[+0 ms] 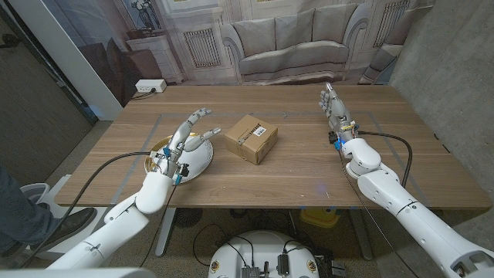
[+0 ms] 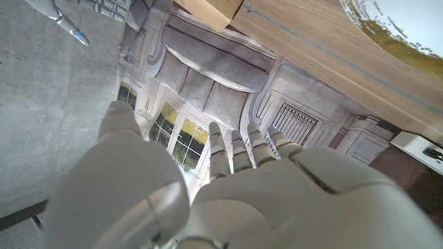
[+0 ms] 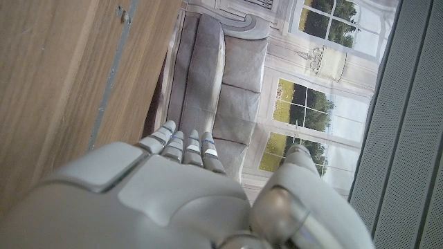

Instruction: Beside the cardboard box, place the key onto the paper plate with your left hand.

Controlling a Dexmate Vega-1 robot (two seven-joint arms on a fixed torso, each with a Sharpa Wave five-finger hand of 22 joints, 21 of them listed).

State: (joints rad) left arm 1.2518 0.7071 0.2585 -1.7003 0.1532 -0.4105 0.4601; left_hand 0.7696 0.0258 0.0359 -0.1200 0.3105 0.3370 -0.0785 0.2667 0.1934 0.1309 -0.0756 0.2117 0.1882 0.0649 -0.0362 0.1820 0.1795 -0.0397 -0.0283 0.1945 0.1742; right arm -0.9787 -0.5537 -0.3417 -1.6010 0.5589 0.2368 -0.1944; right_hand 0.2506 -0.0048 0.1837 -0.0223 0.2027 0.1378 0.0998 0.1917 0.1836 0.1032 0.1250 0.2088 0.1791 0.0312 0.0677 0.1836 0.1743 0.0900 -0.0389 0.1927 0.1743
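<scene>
The left hand point(image 1: 185, 135) is raised over the paper plate point(image 1: 202, 161), fingers spread and holding nothing that the pictures show; the left wrist view likewise shows its fingers apart with nothing between them. Under and partly behind it, the one paper plate lies near the worktop's point(image 1: 309, 174) left edge, white with a yellowish patch on its far-left part. The key cannot be made out: it may lie on the plate under the hand, but nothing there is clear enough to call it. One cardboard box point(image 1: 251, 138), taped and labelled, sits just beside the plate toward the worktop's middle, apart from it. Over by the right edge the right hand point(image 1: 335, 110) stands with fingers straight and apart, holding nothing.

Judging by the empty hand above the plate, the placing looks either done or very nearly so; what remains is likely only to draw the left hand away.
</scene>
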